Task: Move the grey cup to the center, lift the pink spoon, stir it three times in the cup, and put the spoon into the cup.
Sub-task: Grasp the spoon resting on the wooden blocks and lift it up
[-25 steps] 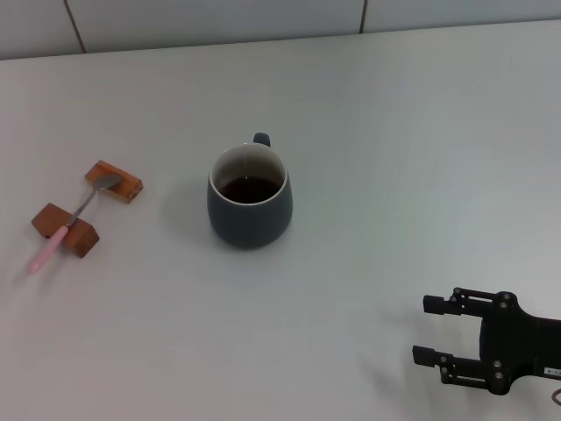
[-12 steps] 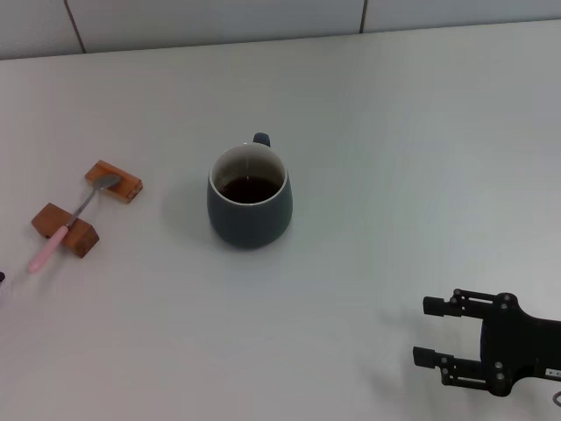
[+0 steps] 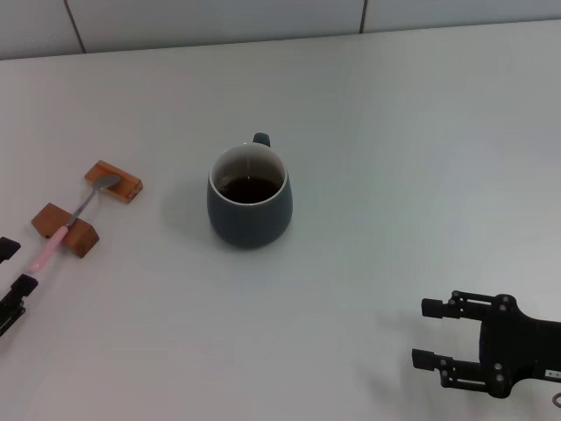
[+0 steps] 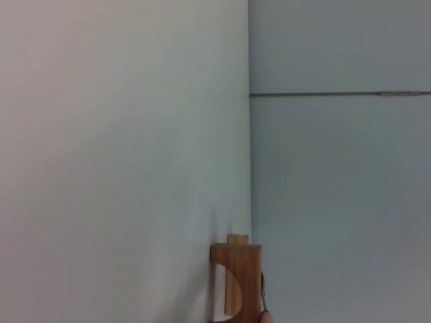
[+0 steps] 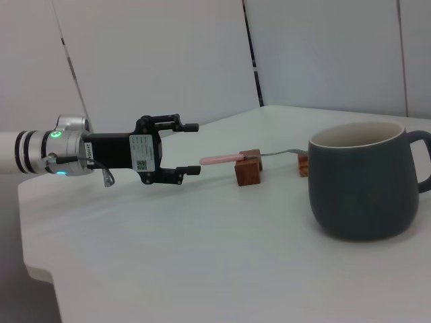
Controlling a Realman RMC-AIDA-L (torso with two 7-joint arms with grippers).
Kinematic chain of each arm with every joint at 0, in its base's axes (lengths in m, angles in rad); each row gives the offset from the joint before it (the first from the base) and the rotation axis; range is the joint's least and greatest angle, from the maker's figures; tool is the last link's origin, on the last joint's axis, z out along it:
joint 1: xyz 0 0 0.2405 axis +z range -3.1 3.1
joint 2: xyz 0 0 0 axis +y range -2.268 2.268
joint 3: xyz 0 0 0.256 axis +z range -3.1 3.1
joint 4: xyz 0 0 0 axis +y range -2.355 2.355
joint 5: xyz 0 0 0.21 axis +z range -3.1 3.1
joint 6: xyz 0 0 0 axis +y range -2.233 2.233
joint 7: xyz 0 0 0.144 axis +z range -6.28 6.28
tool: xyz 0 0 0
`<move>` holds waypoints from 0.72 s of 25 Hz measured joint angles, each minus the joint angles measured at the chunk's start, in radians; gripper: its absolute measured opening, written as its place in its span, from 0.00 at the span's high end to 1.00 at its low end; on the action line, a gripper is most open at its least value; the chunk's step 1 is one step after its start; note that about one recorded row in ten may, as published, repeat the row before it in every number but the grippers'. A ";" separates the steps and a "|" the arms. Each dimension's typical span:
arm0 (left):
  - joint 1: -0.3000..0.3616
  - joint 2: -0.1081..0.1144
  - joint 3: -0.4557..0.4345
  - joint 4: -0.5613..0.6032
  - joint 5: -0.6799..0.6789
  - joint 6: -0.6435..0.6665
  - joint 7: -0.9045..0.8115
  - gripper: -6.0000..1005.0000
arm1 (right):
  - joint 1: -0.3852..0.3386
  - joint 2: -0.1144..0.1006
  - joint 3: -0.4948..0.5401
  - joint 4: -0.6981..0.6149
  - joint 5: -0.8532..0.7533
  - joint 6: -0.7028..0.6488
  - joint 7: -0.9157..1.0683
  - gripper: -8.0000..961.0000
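Observation:
The grey cup (image 3: 250, 210) with dark liquid stands near the table's middle, handle to the far side; it also shows in the right wrist view (image 5: 363, 185). The pink spoon (image 3: 48, 248) lies across two wooden blocks at the left, with its silver bowl on the far block and its pink handle (image 5: 222, 160) sticking out past the near block. My left gripper (image 3: 16, 265) is open at the left edge, just short of the handle's tip; the right wrist view shows it (image 5: 196, 148) open and empty. My right gripper (image 3: 421, 332) is open and empty at the front right.
The two brown wooden blocks (image 3: 114, 181) (image 3: 67, 230) hold the spoon off the table. Both blocks show in the left wrist view. A tiled wall (image 3: 219, 17) runs along the table's far edge.
My left gripper has come into the head view at the left edge, moving towards the spoon's pink handle. The cup, the spoon and the right gripper have stayed put.

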 joint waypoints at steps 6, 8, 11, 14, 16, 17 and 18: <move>-0.009 -0.001 0.000 -0.011 0.009 -0.021 -0.006 0.33 | 0.004 0.000 0.000 0.002 -0.001 0.000 0.000 0.26; -0.010 -0.001 0.000 -0.016 0.011 -0.028 -0.006 0.33 | 0.004 0.000 0.000 0.002 -0.002 0.000 0.000 0.26; -0.023 -0.002 0.000 -0.032 0.014 -0.041 -0.005 0.33 | 0.004 0.000 0.000 0.003 -0.002 -0.001 0.000 0.26; -0.032 -0.002 0.000 -0.039 0.014 -0.043 -0.004 0.33 | 0.004 0.000 0.000 0.003 -0.002 -0.002 0.000 0.26; -0.040 -0.002 0.000 -0.045 0.015 -0.048 -0.002 0.33 | 0.004 0.000 0.000 0.003 -0.002 -0.002 0.000 0.26; -0.044 -0.002 0.000 -0.046 0.015 -0.051 -0.002 0.33 | 0.004 0.000 0.000 0.003 -0.002 -0.002 0.000 0.26; -0.047 -0.002 -0.001 -0.046 0.015 -0.051 -0.003 0.33 | 0.004 0.000 0.000 0.003 -0.002 -0.002 0.000 0.26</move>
